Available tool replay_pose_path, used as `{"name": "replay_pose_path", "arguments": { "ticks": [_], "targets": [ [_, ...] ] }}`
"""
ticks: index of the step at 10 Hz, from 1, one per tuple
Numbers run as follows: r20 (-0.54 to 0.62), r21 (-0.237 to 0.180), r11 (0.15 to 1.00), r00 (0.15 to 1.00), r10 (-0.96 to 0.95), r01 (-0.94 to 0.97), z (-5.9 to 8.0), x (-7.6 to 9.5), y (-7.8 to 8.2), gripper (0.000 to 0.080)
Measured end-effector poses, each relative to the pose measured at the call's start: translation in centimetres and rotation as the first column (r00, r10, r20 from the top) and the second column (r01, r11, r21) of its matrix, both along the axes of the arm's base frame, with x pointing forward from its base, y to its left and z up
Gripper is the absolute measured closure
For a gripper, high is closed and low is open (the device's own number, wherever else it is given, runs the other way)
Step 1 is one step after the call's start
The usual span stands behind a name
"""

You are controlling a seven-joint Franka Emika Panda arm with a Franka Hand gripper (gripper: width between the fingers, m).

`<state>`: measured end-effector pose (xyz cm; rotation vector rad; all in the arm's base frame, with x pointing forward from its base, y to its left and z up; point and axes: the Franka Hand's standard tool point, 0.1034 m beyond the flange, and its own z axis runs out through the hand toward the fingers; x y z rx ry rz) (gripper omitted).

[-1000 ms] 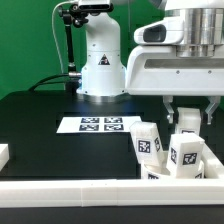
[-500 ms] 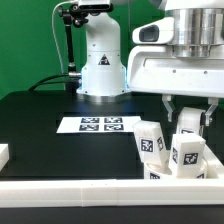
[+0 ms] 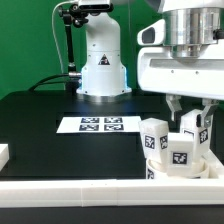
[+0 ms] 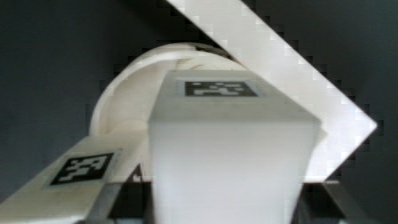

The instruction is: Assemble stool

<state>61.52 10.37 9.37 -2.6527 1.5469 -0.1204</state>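
**Two legs stand on the seat, a third between the fingers**

Three tagged legs crowd the near corner of the table on the exterior view's right. The gripper [image 3: 188, 112] hangs over them from above, its white housing filling the upper part of that side. Its jaws are closed on a leg [image 3: 191, 130], which sits upright between the fingers behind the other two; the wrist view shows that leg [image 4: 221, 150] running straight out from the fingertips toward the seat [image 4: 157, 75].

The seat [image 3: 203, 166] lies flat on the black table [image 3: 40, 120], just behind the rail [image 3: 70, 190] that edges the near side. Only a curved strip of it shows, since the front legs hide most of it. A left leg [image 3: 153, 137] and a front leg [image 3: 180, 152] stand on it, close together, both a little tilted, tags facing the camera. Whether the held leg touches the seat or the other legs cannot be told.

Well apart, toward the middle of the table, lies the marker board [image 3: 98, 125]. Behind it stands the arm's base [image 3: 101, 60], and beside that a black stand [image 3: 70, 40]. A small white block [image 3: 4, 154] sits at the exterior view's left edge.
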Motion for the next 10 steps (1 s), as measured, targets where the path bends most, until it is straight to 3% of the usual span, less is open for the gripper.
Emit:
{"name": "replay_pose_path", "arguments": {
  "ticks": [3, 10],
  "targets": [
    [-0.005, 0.033, 0.983, 0.983, -0.182, 0.182, -0.01, 0.11, 0.01, 0.0459],
    [-0.044, 0.091, 0.836, 0.841, -0.539, 0.540, -0.23, 0.22, 0.82, 0.0459]
  ]
}}
